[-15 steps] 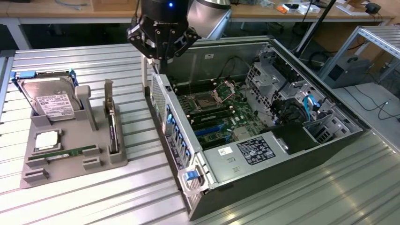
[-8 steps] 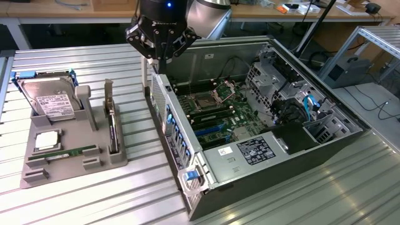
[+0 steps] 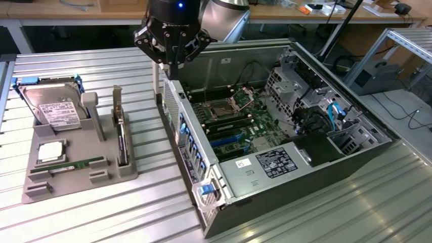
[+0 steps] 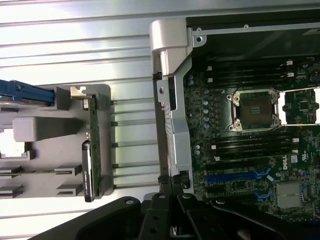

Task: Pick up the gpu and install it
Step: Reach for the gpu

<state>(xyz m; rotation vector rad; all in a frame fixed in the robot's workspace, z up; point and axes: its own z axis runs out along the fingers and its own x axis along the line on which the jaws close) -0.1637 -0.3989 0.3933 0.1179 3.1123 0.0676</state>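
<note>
Gpu (image 3: 121,136) on edge in gray holder (image 3: 78,183), brownish board, silver bracket (image 3: 117,98) uppermost, claw (image 3: 173,71) clenched, empty.

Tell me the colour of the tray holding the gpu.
Plain grey. The tray shows best in the exterior view.

Arm (image 3: 226,15) reaches in from above the computer case (image 3: 229,63), with the last segment near vertical. Gripper (image 3: 173,71) points straight down and hangs over the corner of the case's rear wall, tips just above the rim. Jaws are closed, tips pressed together, black linkages folded inward.
</note>
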